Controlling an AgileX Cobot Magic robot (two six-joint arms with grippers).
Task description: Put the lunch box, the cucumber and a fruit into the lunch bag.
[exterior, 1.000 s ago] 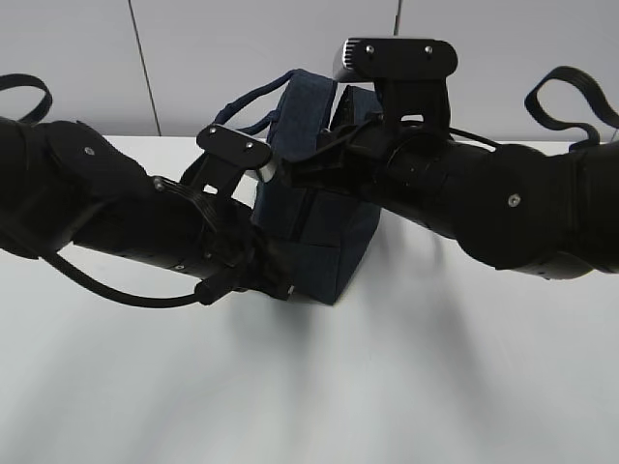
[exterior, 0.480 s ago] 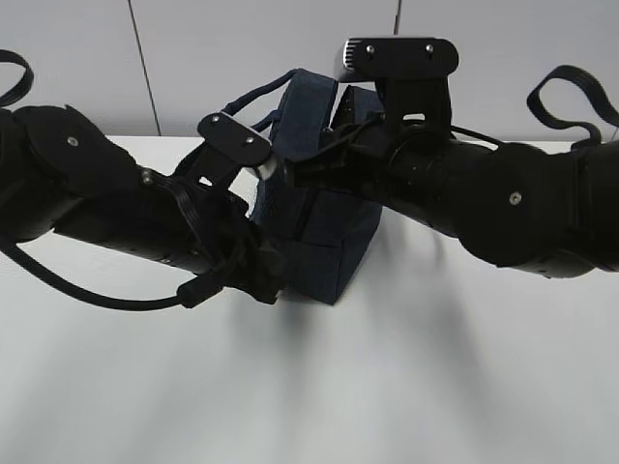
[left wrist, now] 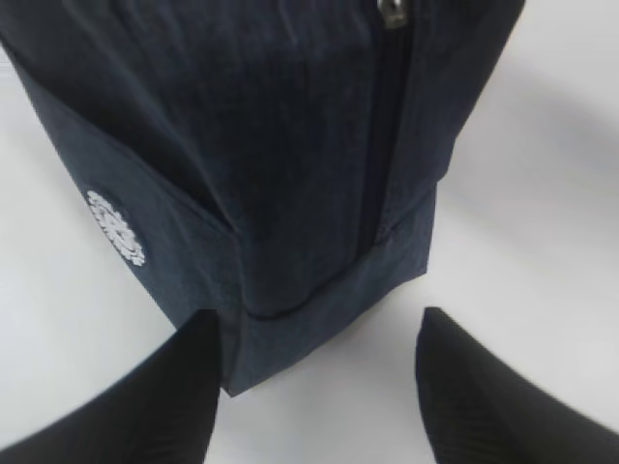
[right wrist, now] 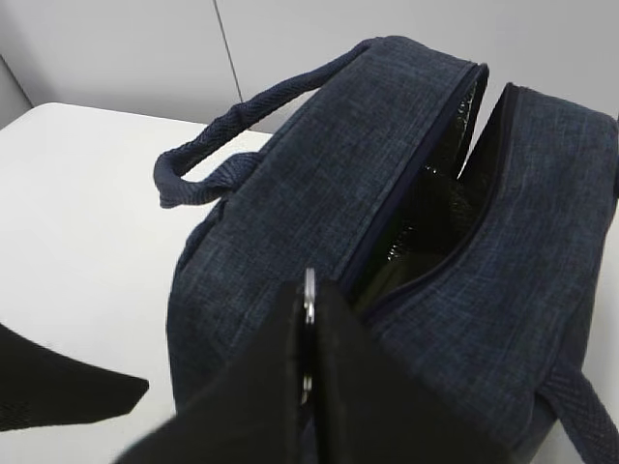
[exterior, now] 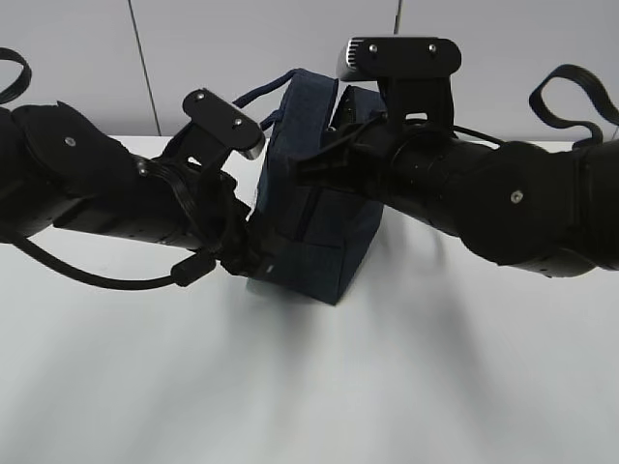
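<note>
1. Lunch bag [exterior: 309, 208]: a dark navy, boxy fabric bag with loop handles [right wrist: 218, 145] stands on the white table [exterior: 387, 387] between both arms.
2. The right wrist view shows its top zipper parted over a shiny dark lining, with the right gripper [right wrist: 308, 333] clamped on the metal ring pull [right wrist: 309, 290].
3. Only the left wrist view shows the white round logo [left wrist: 116, 227] and the left gripper [left wrist: 319, 387] spread wide around the bag's bottom corner.
4. Contents stay hidden.

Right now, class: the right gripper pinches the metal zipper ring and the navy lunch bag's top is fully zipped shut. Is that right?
One part is wrong. The right gripper does pinch the zipper ring, but the lunch bag is partly unzipped: the right wrist view shows a gap exposing the shiny lining.
</note>
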